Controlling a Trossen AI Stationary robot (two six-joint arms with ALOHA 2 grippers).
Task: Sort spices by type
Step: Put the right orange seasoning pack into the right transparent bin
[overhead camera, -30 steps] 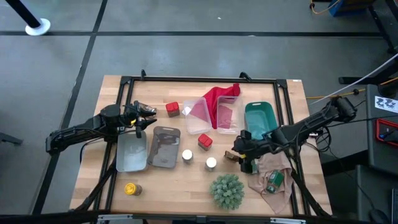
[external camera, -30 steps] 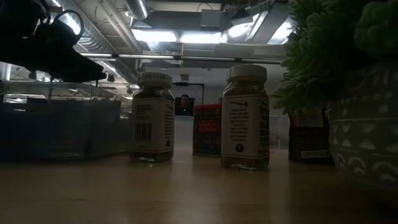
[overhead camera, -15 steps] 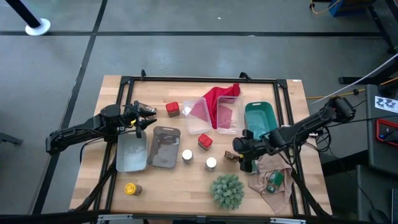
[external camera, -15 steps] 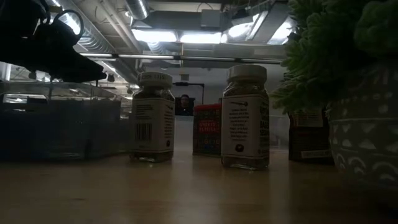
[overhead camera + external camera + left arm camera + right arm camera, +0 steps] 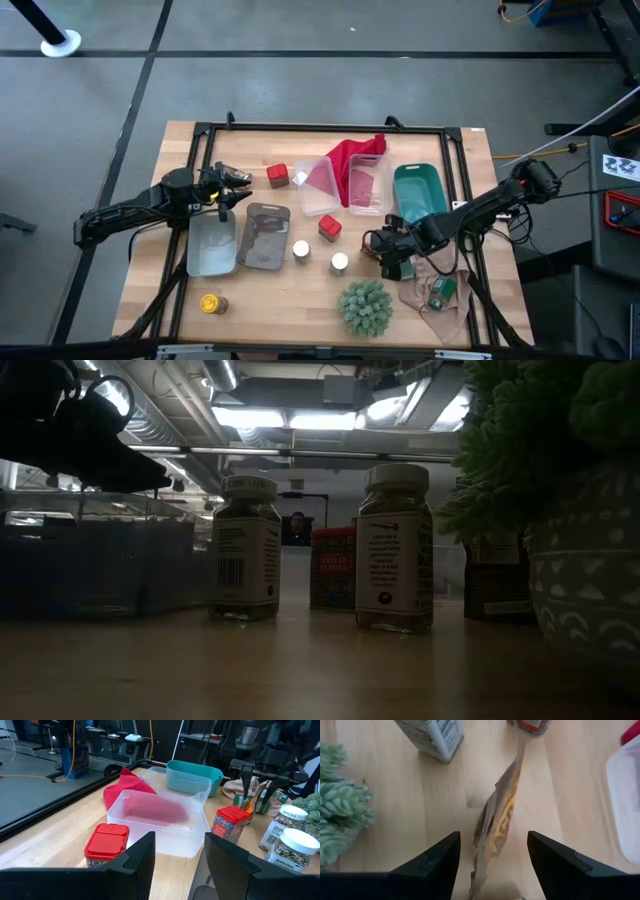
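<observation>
One brown packet (image 5: 495, 827) edge-up, lengthwise between right gripper (image 5: 492, 857) fingers.

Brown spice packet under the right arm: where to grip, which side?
Pinch its two flat faces from above. The brown packet appears to stand on edge, thin and leaning, and the right tool hangs open astride it, one finger per side. It looks floppy, so grip mid-height. Left tool waits open across the table.

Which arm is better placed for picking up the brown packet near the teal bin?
Right. The right gripper is open directly over the brown packet; the left gripper hangs far away near a red tin.
</observation>
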